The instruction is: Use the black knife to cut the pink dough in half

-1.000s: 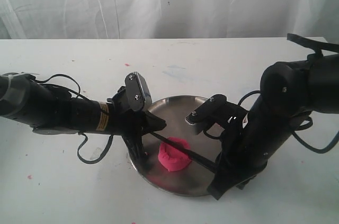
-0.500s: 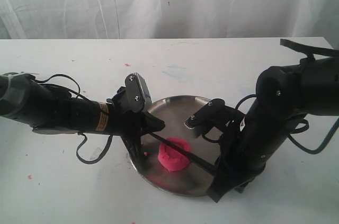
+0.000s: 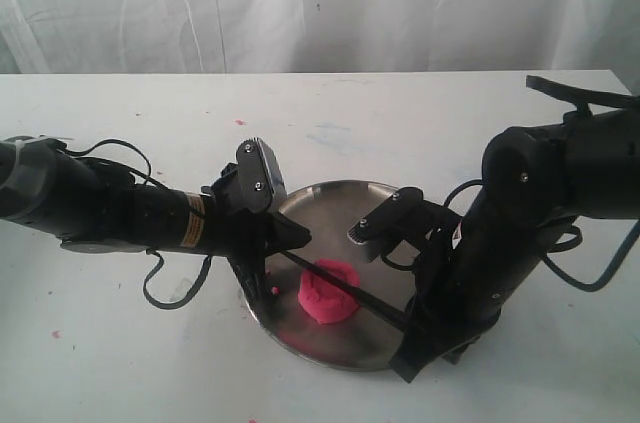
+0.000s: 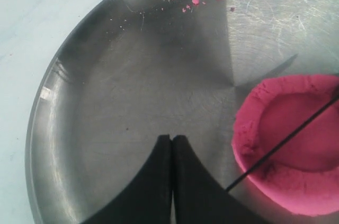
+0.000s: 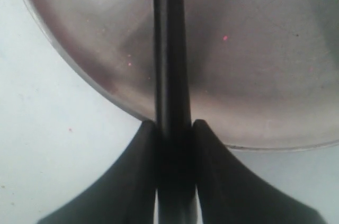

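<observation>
One black knife (image 5: 168, 49), clamped by right gripper (image 5: 172, 124), crosses pink dough (image 4: 296, 152); left gripper (image 4: 172, 138) closed nearby.

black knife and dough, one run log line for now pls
right pincer: shut on black knife | knife: across pink dough, uncut | left pincer: shut, empty, over steel plate

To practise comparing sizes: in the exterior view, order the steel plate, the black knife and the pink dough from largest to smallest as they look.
1. steel plate
2. black knife, by visible length; thin and partly hidden
3. pink dough
</observation>
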Controlling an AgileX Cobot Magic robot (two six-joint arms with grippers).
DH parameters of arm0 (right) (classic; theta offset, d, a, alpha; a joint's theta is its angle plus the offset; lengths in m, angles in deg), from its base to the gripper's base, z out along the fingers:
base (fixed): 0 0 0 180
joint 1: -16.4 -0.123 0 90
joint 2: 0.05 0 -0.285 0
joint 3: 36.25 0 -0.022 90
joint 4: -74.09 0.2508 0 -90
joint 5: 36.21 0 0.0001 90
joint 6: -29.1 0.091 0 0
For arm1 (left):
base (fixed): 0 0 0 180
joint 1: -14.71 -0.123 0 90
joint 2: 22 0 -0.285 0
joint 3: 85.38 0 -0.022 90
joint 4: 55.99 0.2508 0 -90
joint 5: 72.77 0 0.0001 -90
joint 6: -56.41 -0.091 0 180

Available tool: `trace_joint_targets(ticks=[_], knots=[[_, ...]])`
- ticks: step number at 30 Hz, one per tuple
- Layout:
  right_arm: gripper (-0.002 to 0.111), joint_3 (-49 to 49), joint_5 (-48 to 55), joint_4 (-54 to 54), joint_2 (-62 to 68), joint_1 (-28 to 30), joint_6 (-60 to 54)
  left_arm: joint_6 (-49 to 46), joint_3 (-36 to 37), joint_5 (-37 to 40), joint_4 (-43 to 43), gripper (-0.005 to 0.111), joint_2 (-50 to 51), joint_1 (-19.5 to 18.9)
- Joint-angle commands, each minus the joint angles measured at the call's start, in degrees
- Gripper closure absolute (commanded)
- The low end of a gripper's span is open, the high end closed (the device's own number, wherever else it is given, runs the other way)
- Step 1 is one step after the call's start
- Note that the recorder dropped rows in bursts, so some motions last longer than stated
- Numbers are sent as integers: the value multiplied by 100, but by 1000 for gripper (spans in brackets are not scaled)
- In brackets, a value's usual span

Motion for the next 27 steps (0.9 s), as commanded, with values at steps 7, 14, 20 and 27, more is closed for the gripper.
trace_joint_targets(ticks=[7,14,20,27], knots=[[108,11,-102,9,12,-11,2,23,12,84,116,107,249,29],[108,11,-113,21,12,-11,1,-297,12,83,34,107,297,29],[108,11,-113,66,12,-11,1,-523,12,54,-224,107,297,29],[108,11,-113,191,12,-11,1,-1310,12,-612,-875,107,96,17]])
